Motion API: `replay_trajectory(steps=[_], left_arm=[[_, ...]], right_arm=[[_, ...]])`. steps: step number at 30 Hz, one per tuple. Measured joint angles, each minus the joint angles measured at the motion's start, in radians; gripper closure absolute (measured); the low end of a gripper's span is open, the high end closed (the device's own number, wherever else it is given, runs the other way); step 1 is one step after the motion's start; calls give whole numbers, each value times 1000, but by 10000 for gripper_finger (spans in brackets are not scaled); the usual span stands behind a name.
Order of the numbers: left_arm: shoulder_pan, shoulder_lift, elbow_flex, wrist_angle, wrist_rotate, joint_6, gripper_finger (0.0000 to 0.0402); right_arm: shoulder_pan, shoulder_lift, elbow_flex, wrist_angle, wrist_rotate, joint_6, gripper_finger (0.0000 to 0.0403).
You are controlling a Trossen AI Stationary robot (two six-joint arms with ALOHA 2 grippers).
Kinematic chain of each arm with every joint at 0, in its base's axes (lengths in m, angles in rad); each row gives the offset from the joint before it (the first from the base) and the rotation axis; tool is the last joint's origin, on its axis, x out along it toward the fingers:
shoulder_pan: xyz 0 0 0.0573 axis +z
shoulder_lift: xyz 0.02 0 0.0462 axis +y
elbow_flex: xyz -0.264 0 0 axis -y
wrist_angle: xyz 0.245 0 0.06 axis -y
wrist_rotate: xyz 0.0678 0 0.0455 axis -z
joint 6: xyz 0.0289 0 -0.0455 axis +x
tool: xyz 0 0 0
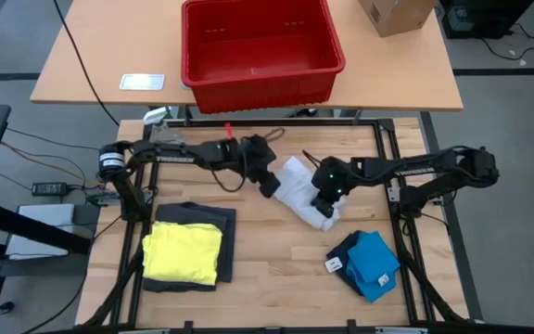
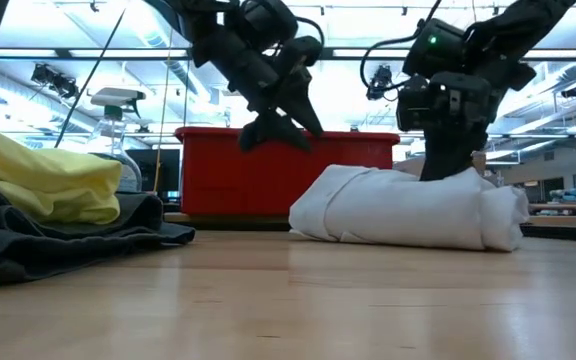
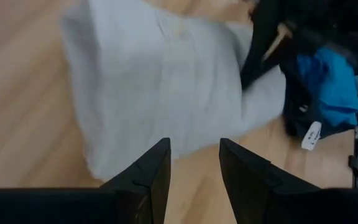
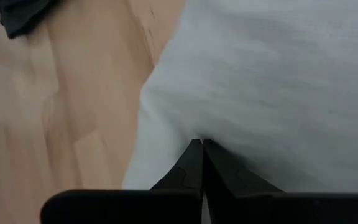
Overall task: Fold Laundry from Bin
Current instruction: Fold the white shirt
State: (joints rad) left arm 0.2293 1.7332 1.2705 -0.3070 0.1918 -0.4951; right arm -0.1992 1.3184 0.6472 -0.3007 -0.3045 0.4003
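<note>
We judge we are finishing the fold of the soft white cloth garment [image 1: 302,190] at mid-tabletop: our right claw [image 4: 201,163] presses closed onto it, our left claw [image 3: 194,163] hovers part-open, empty, so next we likely release and tidy.

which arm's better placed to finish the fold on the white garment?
Right, probably. The right gripper is shut and pressed into the white garment. The left gripper is open, empty, raised above the garment's edge, so it would have to come down first.
</note>
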Motion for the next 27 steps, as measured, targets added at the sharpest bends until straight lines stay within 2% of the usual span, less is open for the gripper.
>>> replay_trajectory(steps=[6, 13, 19, 24, 27], left_arm=[[-82, 35, 0, 4, -49, -112, 260], [-136, 45, -1, 15, -115, -198, 263], [-198, 89, 0, 100, -114, -235, 307], [-217, 144, 0, 98, -109, -250, 350], [-207, 183, 0, 102, -109, -250, 372]], right_arm=[[-36, 6, 0, 1, -5, -103, 391], [-87, 5, 0, 33, -33, -151, 391], [-99, 5, 0, 38, -56, -159, 391], [-98, 5, 0, 28, -60, -143, 391], [-85, 5, -1, -6, -18, -108, 391]])
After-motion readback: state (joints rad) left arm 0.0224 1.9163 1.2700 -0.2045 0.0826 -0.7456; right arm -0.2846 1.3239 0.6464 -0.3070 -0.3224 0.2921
